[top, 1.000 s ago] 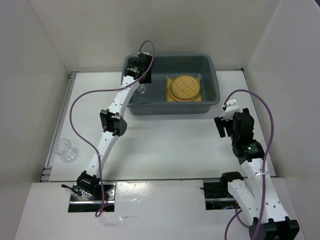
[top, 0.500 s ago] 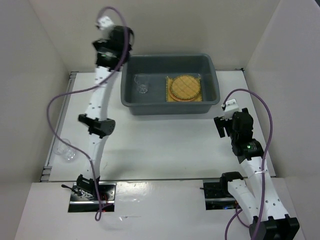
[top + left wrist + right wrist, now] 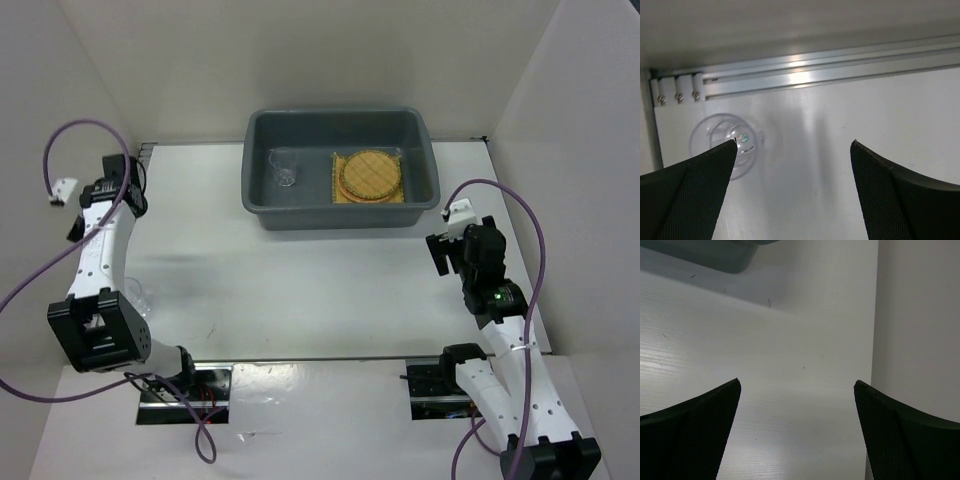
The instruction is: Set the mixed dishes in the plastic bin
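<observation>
The grey plastic bin (image 3: 428,160) stands at the back centre. In it a clear cup (image 3: 284,168) stands at the left, and an orange woven plate (image 3: 368,174) lies on the yellow grid mat (image 3: 337,190) at the right. I cannot tell if a second plate lies under it. The other clear cup (image 3: 143,293) sits on the table by the left rail, partly behind the left arm; it also shows in the left wrist view (image 3: 725,145). My left gripper (image 3: 128,190) (image 3: 793,145) is open and empty, high above the left edge. My right gripper (image 3: 450,250) (image 3: 796,382) is open and empty over bare table.
An aluminium rail (image 3: 830,70) with screws runs along the table's left edge. White walls enclose the table on the left, back and right (image 3: 920,340). A corner of the bin (image 3: 705,252) shows in the right wrist view.
My left arm has come out of the bin, leaving a clear cup inside, and has swung to the left edge above the other cup. The right arm has not moved.
</observation>
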Controlling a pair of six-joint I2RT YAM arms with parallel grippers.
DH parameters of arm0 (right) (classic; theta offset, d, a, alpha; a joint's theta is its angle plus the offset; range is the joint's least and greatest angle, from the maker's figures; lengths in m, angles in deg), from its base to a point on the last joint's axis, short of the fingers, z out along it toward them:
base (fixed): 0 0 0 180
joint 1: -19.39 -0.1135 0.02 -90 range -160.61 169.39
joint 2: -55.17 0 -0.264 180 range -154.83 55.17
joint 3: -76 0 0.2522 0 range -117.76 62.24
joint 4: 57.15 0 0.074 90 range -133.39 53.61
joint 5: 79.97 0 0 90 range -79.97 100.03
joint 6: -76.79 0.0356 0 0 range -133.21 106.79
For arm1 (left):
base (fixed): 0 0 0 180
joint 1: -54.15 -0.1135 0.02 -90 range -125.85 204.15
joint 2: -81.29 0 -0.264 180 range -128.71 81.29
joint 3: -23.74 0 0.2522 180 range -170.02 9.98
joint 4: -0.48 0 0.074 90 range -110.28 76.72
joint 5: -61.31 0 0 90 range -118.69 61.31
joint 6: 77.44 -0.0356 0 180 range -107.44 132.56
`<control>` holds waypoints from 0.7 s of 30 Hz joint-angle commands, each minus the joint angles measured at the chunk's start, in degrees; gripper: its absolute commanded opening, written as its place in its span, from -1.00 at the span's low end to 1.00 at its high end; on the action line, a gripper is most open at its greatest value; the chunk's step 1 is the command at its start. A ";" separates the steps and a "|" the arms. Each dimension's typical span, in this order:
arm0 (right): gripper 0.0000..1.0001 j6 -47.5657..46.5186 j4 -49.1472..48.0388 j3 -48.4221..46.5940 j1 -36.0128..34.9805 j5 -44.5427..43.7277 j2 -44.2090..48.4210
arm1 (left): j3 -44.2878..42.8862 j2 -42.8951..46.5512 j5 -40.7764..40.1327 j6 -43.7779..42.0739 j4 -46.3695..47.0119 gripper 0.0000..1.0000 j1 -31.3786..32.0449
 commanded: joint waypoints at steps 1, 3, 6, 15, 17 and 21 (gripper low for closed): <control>0.96 -0.31 -2.48 0.23 -0.57 0.36 0.16 | 6.88 2.96 1.74 6.37 3.63 1.00 -3.10; 0.96 -0.31 -2.48 0.23 -0.57 0.36 0.16 | 12.34 3.58 4.11 6.98 4.86 1.00 -4.34; 0.96 -0.31 -2.48 0.23 -0.57 0.36 -0.37 | 17.09 0.25 9.36 8.92 4.86 1.00 -8.29; 0.96 -0.31 -2.48 0.23 -0.57 0.36 -0.90 | 22.02 -5.73 15.18 5.59 11.18 1.00 -12.43; 0.96 -0.31 -2.48 0.23 -0.57 0.36 -0.90 | 23.69 -7.14 16.77 4.70 12.86 0.96 -13.05; 0.96 -0.31 -1.96 0.23 -0.57 0.36 -1.42 | 24.31 -8.37 17.91 3.57 14.18 0.74 -13.66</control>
